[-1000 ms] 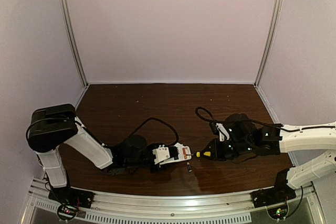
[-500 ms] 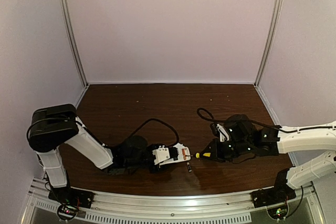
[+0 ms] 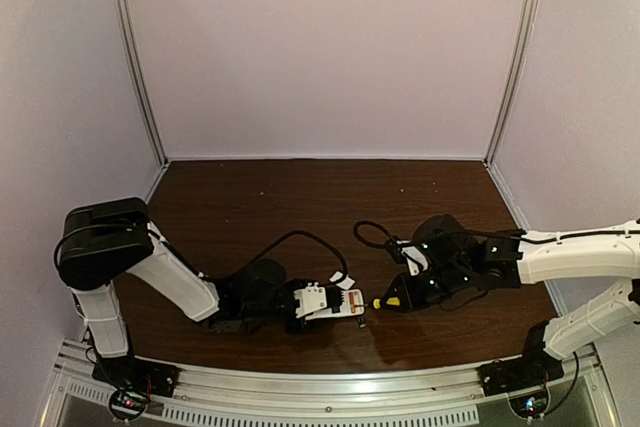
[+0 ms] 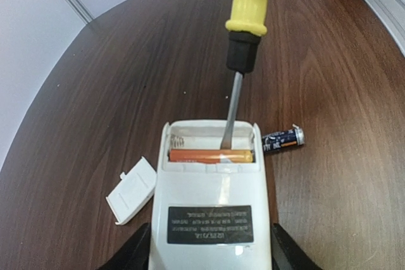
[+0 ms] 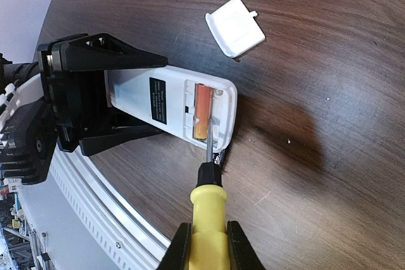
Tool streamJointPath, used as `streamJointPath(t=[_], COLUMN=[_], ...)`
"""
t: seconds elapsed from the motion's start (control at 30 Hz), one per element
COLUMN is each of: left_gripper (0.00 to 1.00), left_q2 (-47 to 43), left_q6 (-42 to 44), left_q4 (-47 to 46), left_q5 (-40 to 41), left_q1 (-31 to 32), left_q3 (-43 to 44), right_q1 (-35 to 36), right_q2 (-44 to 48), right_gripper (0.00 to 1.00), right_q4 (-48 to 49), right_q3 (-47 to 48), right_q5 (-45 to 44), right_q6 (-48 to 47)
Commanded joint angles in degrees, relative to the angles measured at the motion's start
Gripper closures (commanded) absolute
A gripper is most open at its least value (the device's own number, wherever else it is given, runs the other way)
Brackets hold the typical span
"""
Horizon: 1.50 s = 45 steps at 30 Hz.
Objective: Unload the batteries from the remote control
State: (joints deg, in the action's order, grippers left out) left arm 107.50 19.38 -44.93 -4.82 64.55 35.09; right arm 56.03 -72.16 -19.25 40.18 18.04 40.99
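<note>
The white remote control (image 4: 212, 207) lies back side up with its battery bay open. My left gripper (image 4: 209, 254) is shut on the remote control, a jaw on each side. An orange battery (image 4: 210, 155) sits in the bay. A dark battery with a pale end (image 4: 283, 139) lies on the table beside the remote's end. My right gripper (image 5: 205, 245) is shut on the yellow-handled screwdriver (image 5: 207, 213). The screwdriver's blade tip (image 4: 226, 141) rests in the bay against the orange battery (image 5: 202, 112). The remote also shows in the top view (image 3: 335, 304).
The small white cover piece (image 4: 131, 190) lies on the dark wooden table just left of the remote; it also shows in the right wrist view (image 5: 235, 26). The metal rail at the table's near edge (image 5: 95, 207) runs close in front of the remote. A black cable (image 3: 300, 239) loops behind the left gripper.
My right gripper moved left with the screwdriver, keeping its blade at the open battery bay. The left gripper and remote shifted slightly.
</note>
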Motion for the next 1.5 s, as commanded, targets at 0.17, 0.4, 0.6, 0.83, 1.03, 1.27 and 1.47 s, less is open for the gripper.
streamJointPath(t=[0.17,0.4,0.6,0.83,1.03,1.27,1.47], left_gripper=[1.0,1.0,1.0,1.0,1.0,1.0,1.0], left_q2=[0.93,1.46,1.48,1.24,0.42,-0.34,-0.86], left_q6=[0.23,0.19,0.05,-0.3,-0.7,-1.01,-0.65], left_q4=[-5.06,-5.43,-6.21,-9.23,-10.57,-11.07,-9.78], left_q5=[-2.27,-2.32,-1.78,0.33,0.38,0.32,-0.2], left_q1=[0.07,-0.08,-0.18,-0.2,-0.22,-0.23,-0.29], left_q3=[2.88,2.97,2.68,1.52,0.71,0.17,0.15], right_q1=[1.19,0.37,-0.71,-2.2,-2.54,-2.57,-2.48], right_q2=[-2.59,-1.91,0.53,1.57,2.97,3.5,3.94], right_gripper=[1.0,1.0,1.0,1.0,1.0,1.0,1.0], right_q4=[3.36,15.92,22.31,30.95,36.38,41.68,20.19], right_q3=[0.51,-5.7,-8.52,-10.89,-12.14,-13.28,-5.32], right_q5=[7.97,12.36,13.26,14.87,15.95,17.43,12.53], right_q6=[-1.74,4.67,11.07,18.44,23.92,28.71,13.71])
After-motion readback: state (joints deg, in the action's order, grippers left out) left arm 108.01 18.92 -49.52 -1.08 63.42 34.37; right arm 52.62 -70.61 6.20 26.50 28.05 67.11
